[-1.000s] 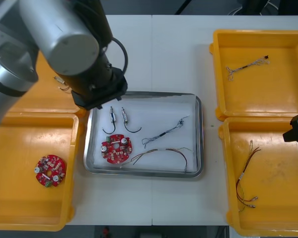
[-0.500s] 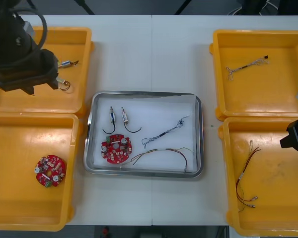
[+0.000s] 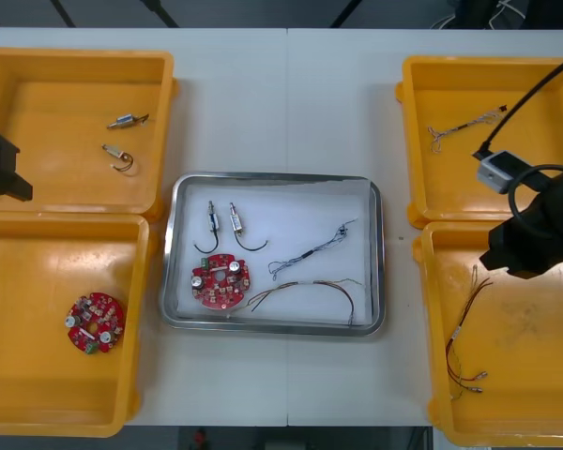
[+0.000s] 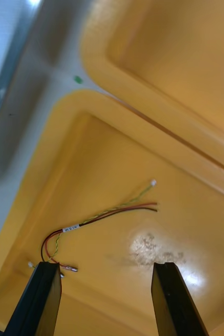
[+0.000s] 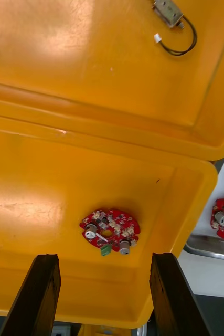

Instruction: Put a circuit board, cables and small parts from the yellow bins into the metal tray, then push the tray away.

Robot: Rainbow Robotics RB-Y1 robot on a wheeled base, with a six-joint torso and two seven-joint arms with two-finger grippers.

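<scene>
Seen from above, the left arm has pulled back from over the far left bin to the table's left edge. The right arm has swung in from the right edge and now hangs over the near right bin.

The metal tray sits mid-table between the bins, its load unchanged. It holds a round red circuit board, two small metal parts (side by side, each with a curled black lead), a blue and white cable and a red and yellow cable.

The right gripper has its fingers spread wide and holds nothing. A second red and yellow cable lies on the bin floor just beyond the fingertips, untouched.

The left gripper is likewise wide and empty, over the near left bin, where a spare circuit board lies beyond its fingers.
</scene>
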